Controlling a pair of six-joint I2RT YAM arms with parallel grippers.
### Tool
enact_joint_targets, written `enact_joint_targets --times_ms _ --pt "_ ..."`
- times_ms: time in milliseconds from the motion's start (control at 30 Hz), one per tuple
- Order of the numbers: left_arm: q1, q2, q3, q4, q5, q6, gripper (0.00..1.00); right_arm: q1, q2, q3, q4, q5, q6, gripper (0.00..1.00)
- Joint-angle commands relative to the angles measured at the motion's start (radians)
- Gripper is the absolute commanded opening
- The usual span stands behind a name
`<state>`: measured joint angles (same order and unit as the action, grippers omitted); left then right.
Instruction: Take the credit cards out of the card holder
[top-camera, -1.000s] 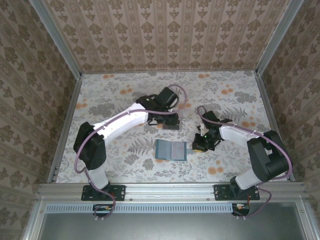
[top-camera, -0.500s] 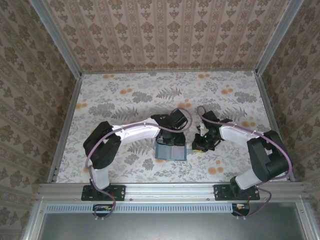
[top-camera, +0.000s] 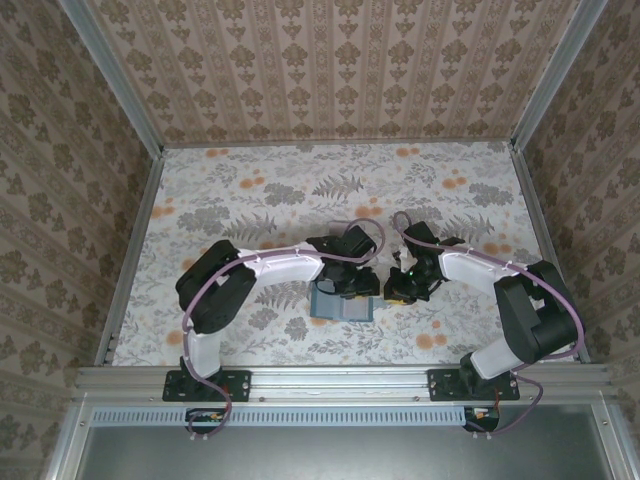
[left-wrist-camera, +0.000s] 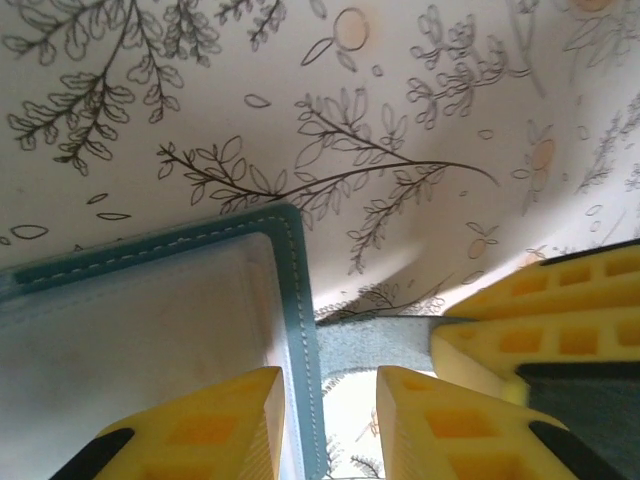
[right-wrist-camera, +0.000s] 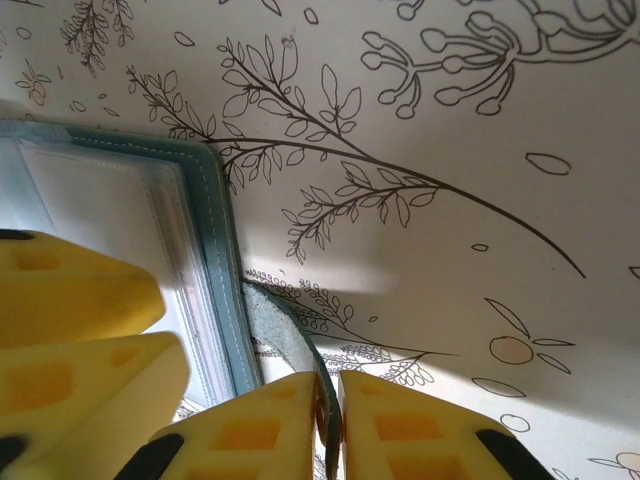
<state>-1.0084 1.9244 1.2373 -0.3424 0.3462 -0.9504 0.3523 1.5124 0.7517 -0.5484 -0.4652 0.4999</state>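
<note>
Your right gripper (right-wrist-camera: 335, 425) pinches the strap (right-wrist-camera: 285, 320) of the open card holder (top-camera: 340, 307). Your left gripper (left-wrist-camera: 328, 420) has its jaws spread astride the stitched edge. I judge the credit cards are not yet all out.

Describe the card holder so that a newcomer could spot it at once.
Find the floral table, then the middle of its near half. The card holder lies open there: a small teal wallet with pale stitching, plain against the leafy print.

Pale floral-print tabletop (top-camera: 250, 190), grey leaves, orange blossoms. Beige damask-patterned wallpaper walls (top-camera: 340, 70) on three sides. Grey metal rail (top-camera: 340, 378) along near edge. Even light.
</note>
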Motion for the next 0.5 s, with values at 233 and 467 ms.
enact_joint_targets --times_ms 233,467 --pt "-0.006 0.006 0.013 -0.151 -0.05 0.021 0.3 0.004 0.016 0.008 -0.022 -0.018 -0.009 0.16" --pt "-0.009 -0.019 0.021 -0.234 -0.108 0.044 0.3 0.004 0.021 0.012 -0.022 -0.018 -0.007 0.16"
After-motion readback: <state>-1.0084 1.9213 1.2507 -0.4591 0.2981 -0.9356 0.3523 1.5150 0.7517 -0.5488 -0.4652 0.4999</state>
